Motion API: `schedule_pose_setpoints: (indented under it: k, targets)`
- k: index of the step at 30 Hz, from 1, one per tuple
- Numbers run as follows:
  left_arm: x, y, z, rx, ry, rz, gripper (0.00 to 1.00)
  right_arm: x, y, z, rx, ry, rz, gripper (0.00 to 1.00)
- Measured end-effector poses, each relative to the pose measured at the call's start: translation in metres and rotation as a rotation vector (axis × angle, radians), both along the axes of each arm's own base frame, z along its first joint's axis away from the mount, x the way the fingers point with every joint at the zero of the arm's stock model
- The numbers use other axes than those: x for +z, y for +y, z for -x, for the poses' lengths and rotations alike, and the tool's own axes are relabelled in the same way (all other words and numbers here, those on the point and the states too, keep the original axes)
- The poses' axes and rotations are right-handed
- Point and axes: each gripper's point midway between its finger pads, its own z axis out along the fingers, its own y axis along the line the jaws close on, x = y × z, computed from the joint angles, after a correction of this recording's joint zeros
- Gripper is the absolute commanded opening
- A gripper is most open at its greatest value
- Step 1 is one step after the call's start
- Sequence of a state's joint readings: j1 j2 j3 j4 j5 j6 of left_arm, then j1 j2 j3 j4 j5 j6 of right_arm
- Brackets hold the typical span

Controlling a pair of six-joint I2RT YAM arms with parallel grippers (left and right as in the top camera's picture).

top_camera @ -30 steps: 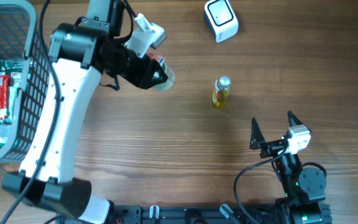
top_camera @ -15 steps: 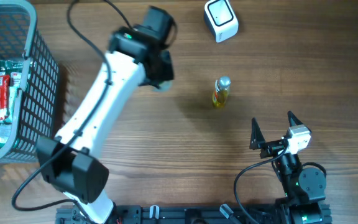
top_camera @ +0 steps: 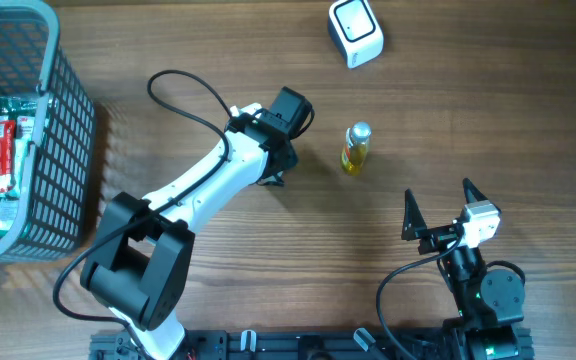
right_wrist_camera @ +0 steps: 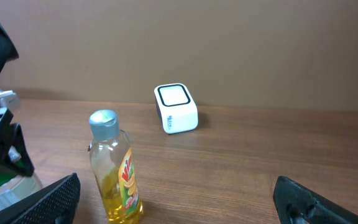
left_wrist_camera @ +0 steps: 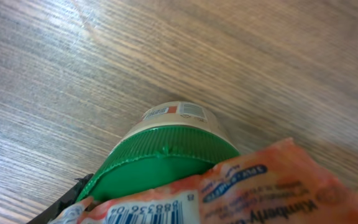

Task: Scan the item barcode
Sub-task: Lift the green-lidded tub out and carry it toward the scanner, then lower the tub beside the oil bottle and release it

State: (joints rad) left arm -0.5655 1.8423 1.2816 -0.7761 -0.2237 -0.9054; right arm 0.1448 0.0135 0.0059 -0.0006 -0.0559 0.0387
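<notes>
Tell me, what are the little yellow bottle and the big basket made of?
The bottle looks like clear, shiny plastic: you can see yellow liquid through it, and its cap looks silvery. The basket looks like grey plastic moulded into an open grid, though coated wire is possible.

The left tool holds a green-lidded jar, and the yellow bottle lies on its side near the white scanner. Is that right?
No: the yellow bottle stands upright, cap on top; the right wrist view shows it. The left tool does hold the green-lidded jar, and the white scanner is near the bottle.
</notes>
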Motion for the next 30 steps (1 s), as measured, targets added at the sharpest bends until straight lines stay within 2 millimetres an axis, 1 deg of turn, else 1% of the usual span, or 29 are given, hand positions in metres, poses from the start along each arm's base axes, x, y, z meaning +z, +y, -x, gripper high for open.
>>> schedule_pose_setpoints:
  k: [1,2,3,4,6,7,10,13,15,16,19,21,22,23,24,27,30]
  targets:
    - [-0.002,0.001,0.002,0.002,0.005,-0.003,0.56,0.0,0.0,0.0,0.0,0.0,0.0,1.0]
    - [-0.004,0.002,0.003,0.003,0.009,-0.006,0.64,0.0,0.0,0.0,0.0,0.0,0.0,1.0]
    - [-0.004,0.003,0.003,0.003,0.008,-0.009,0.7,0.0,0.0,0.0,0.0,0.0,0.0,1.0]
    - [-0.004,0.002,0.002,0.013,0.004,-0.004,0.8,0.0,0.0,0.0,0.0,0.0,0.0,1.0]
    - [-0.004,0.003,0.001,0.015,-0.002,-0.007,0.94,0.0,0.0,0.0,0.0,0.0,0.0,1.0]
    - [-0.004,0.003,0.001,0.022,-0.003,-0.007,1.0,0.0,0.0,0.0,0.0,0.0,0.0,1.0]
    - [-0.004,0.005,0.003,0.011,0.006,-0.019,1.0,0.0,0.0,0.0,0.0,0.0,0.0,1.0]
    - [-0.003,0.009,0.007,-0.082,0.035,-0.066,1.0,0.0,0.0,0.0,0.0,0.0,0.0,1.0]
    - [0.007,0.013,0.011,-0.167,0.056,-0.105,1.0,0.0,0.0,0.0,0.0,0.0,0.0,1.0]
    - [0.023,0.013,0.005,-0.236,0.038,-0.12,1.0,0.0,0.0,0.0,0.0,0.0,0.0,1.0]
    - [0.083,0.007,-0.015,-0.43,-0.102,-0.145,1.0,0.0,0.0,0.0,0.0,0.0,0.0,1.0]
    - [0.122,0.004,-0.023,-0.563,-0.204,-0.179,1.0,0.0,0.0,0.0,0.0,0.0,0.0,1.0]
    - [0.134,0.003,-0.023,-0.626,-0.231,-0.202,1.0,0.0,0.0,0.0,0.0,0.0,0.0,1.0]
    - [0.136,0.003,-0.023,-0.67,-0.234,-0.217,1.0,0.0,0.0,0.0,0.0,0.0,0.0,1.0]
    - [0.135,0.0,-0.02,-0.748,-0.221,-0.227,1.0,0.0,0.0,0.0,0.0,0.0,0.0,1.0]
    - [0.113,-0.006,-0.011,-0.933,-0.134,-0.221,1.0,0.0,0.0,0.0,0.0,0.0,0.0,1.0]
    - [0.087,0.001,-0.009,-1.018,-0.039,-0.182,1.0,0.0,0.0,0.0,0.0,0.0,0.0,1.0]
